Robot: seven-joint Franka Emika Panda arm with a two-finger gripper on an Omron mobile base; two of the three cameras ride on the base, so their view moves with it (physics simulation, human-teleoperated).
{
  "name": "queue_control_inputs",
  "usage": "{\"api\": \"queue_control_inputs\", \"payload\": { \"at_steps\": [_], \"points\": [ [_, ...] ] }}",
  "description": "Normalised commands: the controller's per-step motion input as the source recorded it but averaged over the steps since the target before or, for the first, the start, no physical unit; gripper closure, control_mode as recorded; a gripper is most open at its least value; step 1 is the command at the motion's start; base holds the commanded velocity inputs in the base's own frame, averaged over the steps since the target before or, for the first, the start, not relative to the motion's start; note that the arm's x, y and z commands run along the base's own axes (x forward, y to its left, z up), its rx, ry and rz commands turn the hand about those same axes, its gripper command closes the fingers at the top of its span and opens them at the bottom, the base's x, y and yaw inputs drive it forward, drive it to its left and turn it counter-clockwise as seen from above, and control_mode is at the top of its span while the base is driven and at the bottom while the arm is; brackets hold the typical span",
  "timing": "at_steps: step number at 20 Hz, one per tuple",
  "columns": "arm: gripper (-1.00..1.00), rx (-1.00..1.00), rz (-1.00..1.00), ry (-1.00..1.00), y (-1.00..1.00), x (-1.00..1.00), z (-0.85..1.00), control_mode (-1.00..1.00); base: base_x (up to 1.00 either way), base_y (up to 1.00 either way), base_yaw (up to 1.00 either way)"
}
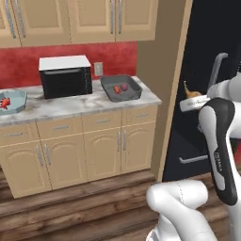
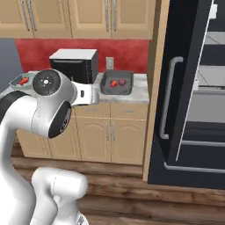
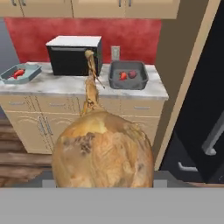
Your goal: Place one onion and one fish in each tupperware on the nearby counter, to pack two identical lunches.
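While held up well short of the counter (image 1: pixel 89 104), yellow-brown onion (image 3: pixel 103 148) looms large and close at the bottom of the hand view, dry stem pointing up toward the microwave (image 3: pixel 74 55). Seen from the left base view as a small tan bulb (image 1: pixel 192 93) at the end of the white arm, beside the dark fridge (image 2: pixel 193 88). Gripper (image 3: pixel 103 181) presumably pinching that onion, since nothing else supports it, though fingertips hidden behind the bulb; grip width cannot be told.

Far across the wooden floor (image 1: pixel 94 197), on the marble counter: dark grey rectangular tupperware (image 3: pixel 127 75) at the right end, already holding one red-orange fish (image 3: pixel 123 75) and the purplish-red onion (image 3: pixel 132 74) side by side. Pale blue-grey octagonal tupperware (image 3: pixel 19 73) at the left end, beyond the microwave, holding only the second fish (image 3: pixel 18 73).

Judged: onion bound for the left tray, a long carry away. Risks: dropping into the nearer dark tray by mistake, leaving two onions there and unequal lunches; round bulb slipping from a hidden, unverified grip during travel; clipping the microwave, which stands between the trays; rolling out over the shallow rim if released high.
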Motion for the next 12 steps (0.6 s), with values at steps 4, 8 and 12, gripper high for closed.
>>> {"api": "queue_control_inputs", "payload": {
  "at_steps": [4,8,12],
  "points": [
    [1.0,0.0,0.0,0.0,0.0,0.0,0.0,1.0,0.98,1.0,0.03],
    [1.0,0.0,0.0,0.0,0.0,0.0,0.0,1.0,1.0,1.0,0.05],
    [1.0,0.0,0.0,0.0,0.0,0.0,0.0,1.0,0.94,1.0,0.0]
  ]
}}
